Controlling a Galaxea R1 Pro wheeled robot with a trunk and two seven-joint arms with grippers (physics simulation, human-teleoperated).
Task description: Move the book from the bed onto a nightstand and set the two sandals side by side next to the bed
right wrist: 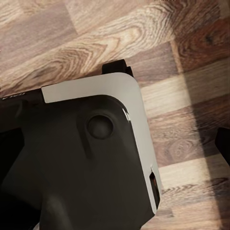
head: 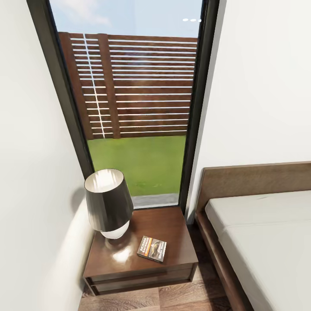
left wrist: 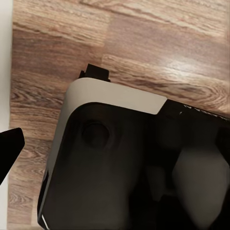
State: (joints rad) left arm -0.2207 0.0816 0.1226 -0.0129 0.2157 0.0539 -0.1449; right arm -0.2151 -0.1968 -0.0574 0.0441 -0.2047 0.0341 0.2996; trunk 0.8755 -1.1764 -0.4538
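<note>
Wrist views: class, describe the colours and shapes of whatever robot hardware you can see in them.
In both wrist views a glossy black rounded body with a pale grey rim fills the lower part, with a round dimple in it. A black finger tip pokes in at one edge. No cables visible.

Bright daylight at the window, softer and shadowed at floor level.

From the head view, daylight pours through the tall window (head: 134, 108), leaving the white walls (head: 259, 86) evenly bright and the sky faintly hazed, with two small white glints near the top. The glossy nightstand (head: 142, 242) carries a pale patch of glare beside the lamp (head: 108, 203), whose shade is lit inside and dark outside; a soft shadow falls on the wall behind it. Vertical lines lean outward toward the edges, a wide-angle stretch. In both wrist views the wood floor (left wrist: 158, 43) shows a sheen and broad soft shadow bands (right wrist: 191, 48), while the robot's dark body (right wrist: 72, 163) close to the lens looks dim and blurred.
</note>
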